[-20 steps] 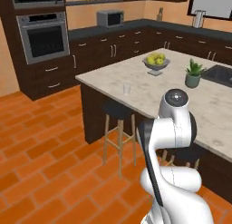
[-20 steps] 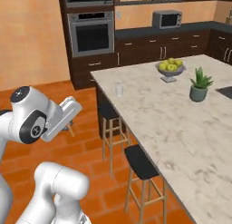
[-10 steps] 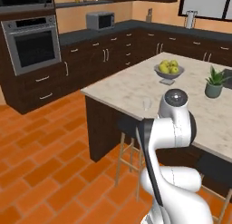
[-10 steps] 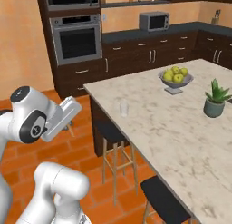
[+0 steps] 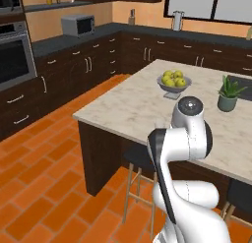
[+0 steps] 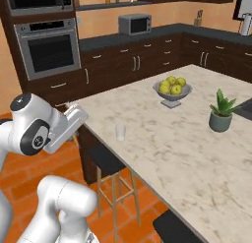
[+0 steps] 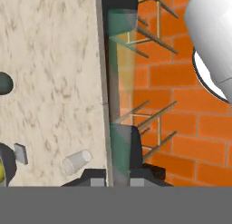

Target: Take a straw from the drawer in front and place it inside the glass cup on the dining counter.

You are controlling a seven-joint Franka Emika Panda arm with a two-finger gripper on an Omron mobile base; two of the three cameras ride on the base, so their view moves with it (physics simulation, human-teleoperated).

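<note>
Straw [image 7: 118,96], a long translucent green tube, runs up from the clenched claw [image 7: 118,181] that grips it, along the desk's edge above orange brick floor [image 7: 181,109]. Left of it, the small clear glass cup [image 7: 75,162] stands on the pale marble-look desk [image 7: 50,73]; from the right base camera the cup [image 6: 120,131] sits near that desk's corner, with a grey fruit bowl [image 6: 172,93] and potted plant [image 6: 220,111] farther right.
</note>
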